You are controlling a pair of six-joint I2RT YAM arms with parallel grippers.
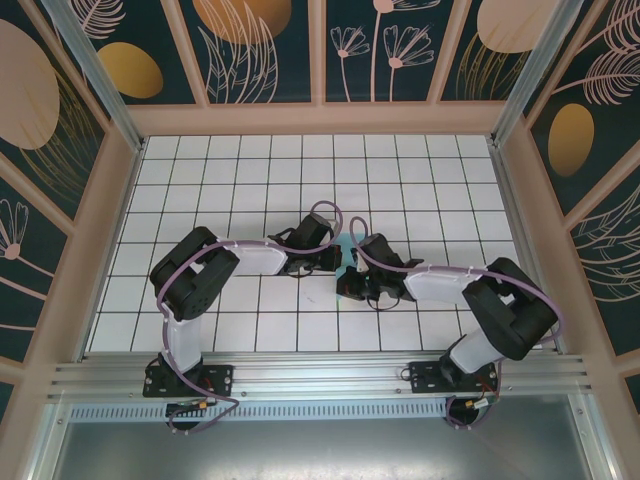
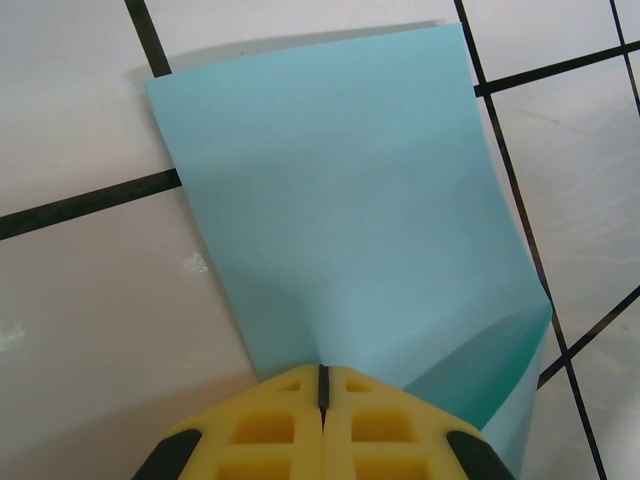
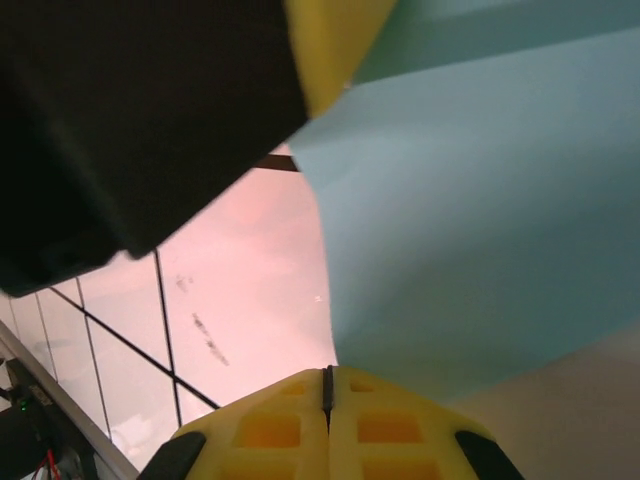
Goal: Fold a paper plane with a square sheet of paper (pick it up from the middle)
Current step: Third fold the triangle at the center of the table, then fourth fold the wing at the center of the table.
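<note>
Overhead view: two arms reach inward from the near edge of the white, grid-lined counter and meet close to its centre. The square sheet of paper, light blue, shows as a small patch between the two wrists, slightly right of the counter's midline and well apart from every edge.

Left wrist view: the left gripper is clenched, its yellow fingers pressed together with only a thin dark seam between them. They pinch the near edge of the sheet. From there the sheet runs away from the camera over the tiles, and its far corners lie against the counter. Its right-hand side curls up from the surface and shows a darker underside near the fingers.

Right wrist view: the right gripper is likewise clenched, seam closed, and a lower corner of the sheet runs into that seam, so this gripper grasps the sheet as well. The sheet rises away to the upper right, clear of the counter. The left gripper's black body and one yellow finger sit at the upper left, touching the sheet's upper edge.

Patterned panels wall the counter on three sides, and an aluminium rail borders its near edge.
</note>
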